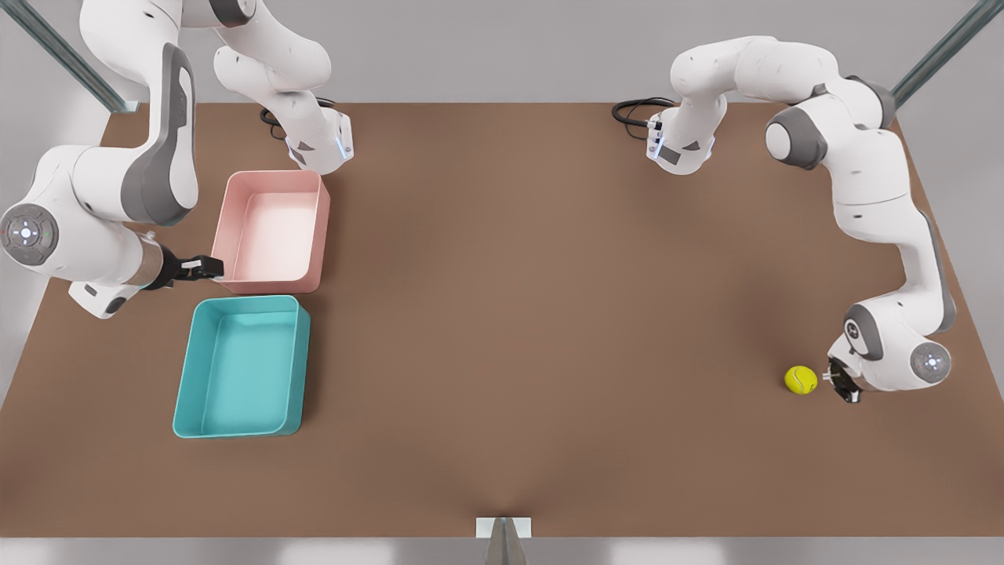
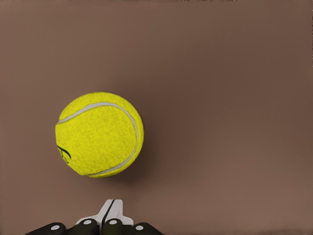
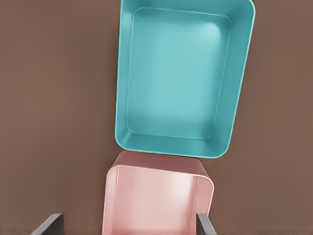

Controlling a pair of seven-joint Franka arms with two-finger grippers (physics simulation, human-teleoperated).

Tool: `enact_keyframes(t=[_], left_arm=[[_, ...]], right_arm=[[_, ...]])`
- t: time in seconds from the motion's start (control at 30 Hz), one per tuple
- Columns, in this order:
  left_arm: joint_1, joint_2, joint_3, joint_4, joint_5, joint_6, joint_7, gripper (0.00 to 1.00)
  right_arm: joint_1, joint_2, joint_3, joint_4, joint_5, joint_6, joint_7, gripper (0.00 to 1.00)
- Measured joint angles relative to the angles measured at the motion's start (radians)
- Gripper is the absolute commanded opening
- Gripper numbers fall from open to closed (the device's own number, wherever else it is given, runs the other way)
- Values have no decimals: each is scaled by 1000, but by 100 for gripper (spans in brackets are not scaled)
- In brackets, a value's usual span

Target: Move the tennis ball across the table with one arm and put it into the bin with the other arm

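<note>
- The left claw (image 1: pixel 828 375), fingers pressed together, is seen just beside the small yellow-green fuzzy tennis ball (image 1: pixel 801 380), which lies on the brown matte surface (image 1: pixel 533 314) at the front view's right.
- The right claw (image 1: pixel 212 268), fingers spread, is held beside the pink plastic tub (image 1: pixel 272 231), with the teal rectangular plastic bin (image 1: pixel 241 366) near.

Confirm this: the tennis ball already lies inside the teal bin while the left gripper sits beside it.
Wrong: the tennis ball lies on the bare table, far from the teal bin, as the front view shows. The left gripper does sit beside the ball.
</note>
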Motion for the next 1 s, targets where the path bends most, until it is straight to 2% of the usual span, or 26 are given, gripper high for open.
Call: enact_keyframes(t=[0.1,0.2,0.23,0.33,0.43,0.47,0.57,0.6,0.73,0.93,1.0], left_arm=[[-40,-36,-57,-63,-5,4,-4,21],[-63,-56,-261,-117,-4,17,-118,21],[-66,-58,-300,-123,-5,22,-173,21],[-67,-84,-335,-125,-7,23,-326,21],[-106,-213,-298,-109,-3,-53,-466,21],[-136,-290,-257,-104,-2,-101,-509,99],[-264,-535,-72,-121,-34,-279,-682,100],[-300,-584,-49,-106,-53,-358,-749,100],[-332,-731,-93,-50,-97,-623,-992,100],[-353,-748,-154,-46,-101,-821,-1276,100],[-350,-746,-157,-47,-100,-854,-1352,100]], right_arm=[[0,3,0,-1,0,0,-3,100],[0,6,0,-1,0,0,-5,100],[0,7,0,-1,0,0,-6,100],[0,8,0,-1,0,0,-8,100],[0,8,0,-1,0,0,-10,100],[0,8,0,-1,0,0,-10,100],[0,8,0,-1,-1,0,-11,100],[0,8,0,-1,-1,1,-12,100],[0,8,0,-2,-1,1,-13,100],[0,11,0,-5,-1,1,-15,100],[19,87,-1,49,-1,4,-14,100]])
